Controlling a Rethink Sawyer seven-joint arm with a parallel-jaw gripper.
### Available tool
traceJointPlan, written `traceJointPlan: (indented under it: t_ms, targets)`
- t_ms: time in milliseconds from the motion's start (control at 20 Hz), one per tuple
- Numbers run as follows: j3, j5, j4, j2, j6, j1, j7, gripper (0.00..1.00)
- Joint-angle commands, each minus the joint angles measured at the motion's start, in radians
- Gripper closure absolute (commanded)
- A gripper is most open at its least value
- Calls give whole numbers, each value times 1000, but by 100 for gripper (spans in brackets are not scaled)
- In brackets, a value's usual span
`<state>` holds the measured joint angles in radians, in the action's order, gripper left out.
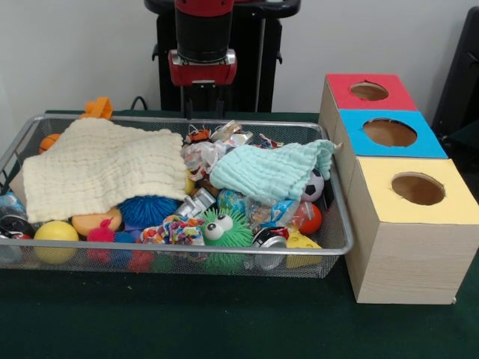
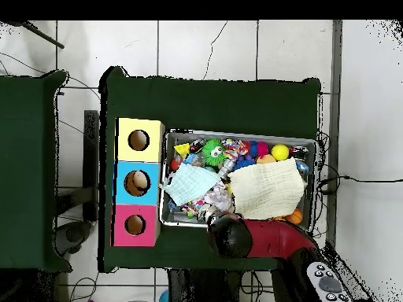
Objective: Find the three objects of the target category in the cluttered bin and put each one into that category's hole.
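Front view, left to right, clock bearings taken from the middle of the bin.

The bin [image 1: 187, 250], silver wire mesh with a thick rim, fills the left and centre of the green table [image 1: 224, 321]. At 9 o'clock a cream waffle cloth [image 1: 105, 168] drapes over the left half of the heap. An orange toy [image 1: 97, 108] sits on the far rim at about 10 o'clock. At 8 o'clock, against the near-left mesh, a yellow ball [image 1: 55, 232]. A blue spiky ball [image 1: 146, 211] pokes out from under the cream cloth's near edge, close to centre.

At 12 o'clock the gripper [image 1: 203, 112] hangs from the red and black arm above the bin's far rim. Its fingers are dark against the dark pedestal, spread wide. Nothing visibly in its grasp.

At 5 o'clock a green fuzzy toy with googly eyes [image 1: 224, 228] rests against the near mesh. At 2 o'clock a mint-green cloth [image 1: 269, 172] covers toys on the right half; a small soccer ball [image 1: 314, 185] shows at its right edge. A red ball [image 1: 308, 218] lies at 4 o'clock.

At 3 o'clock, just beside the bin's right end, stands the pale wooden box [image 1: 408, 262]. The hole [image 1: 369, 91] with the red surround is at the far end, 1 to 2 o'clock; blue-surrounded hole [image 1: 390, 132] in the middle, yellow-surrounded hole [image 1: 418, 188] nearest.

Overhead view: the arm's end sits over the bin's edge on the robot's side.
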<state>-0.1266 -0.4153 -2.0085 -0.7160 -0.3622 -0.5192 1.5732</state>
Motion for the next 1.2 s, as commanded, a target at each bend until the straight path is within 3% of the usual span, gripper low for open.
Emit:
traceJointPlan:
  t_ms: [50, 1200]
  targets:
    - [-105, 53, 110, -18, -124, -16, 16, 0]
    - [-124, 48, 224, 49, -127, -5, 19, 0]
